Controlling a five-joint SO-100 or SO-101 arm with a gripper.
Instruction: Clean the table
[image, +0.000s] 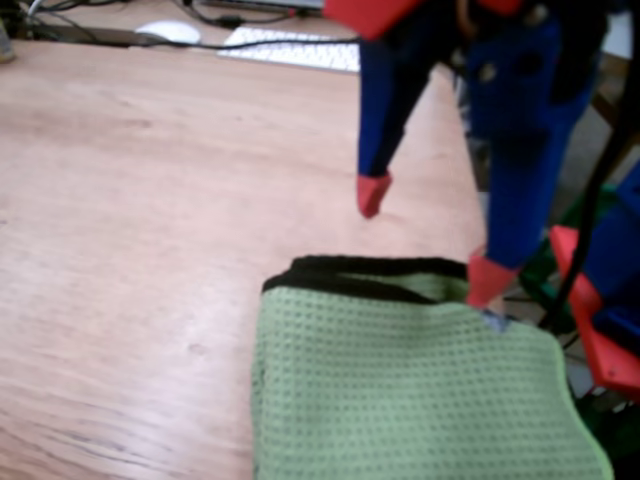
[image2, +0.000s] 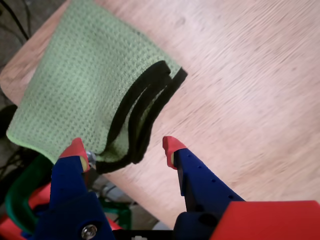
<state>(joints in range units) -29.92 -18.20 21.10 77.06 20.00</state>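
The reddish-brown wood table (image: 150, 200) fills most of the fixed view and also shows in the wrist view (image2: 250, 75). A folded green waffle-weave cloth (image: 400, 390) with a black hem lies near the table's edge, and appears in the wrist view too (image2: 85, 85). My blue gripper (image: 432, 236) with red fingertips (image: 373, 193) is open and empty. It hangs just over the cloth's black-hemmed end. In the wrist view the gripper (image2: 122, 149) straddles that end, with one fingertip (image2: 75, 149) at the cloth's corner by the table edge.
A white keyboard (image: 290, 48), a white mouse (image: 168, 32) and cables lie at the table's far edge. Red and blue arm parts (image: 605, 320) and green items stand off the table's right edge in the fixed view. The cloth's corner overhangs the table edge (image2: 30, 140).
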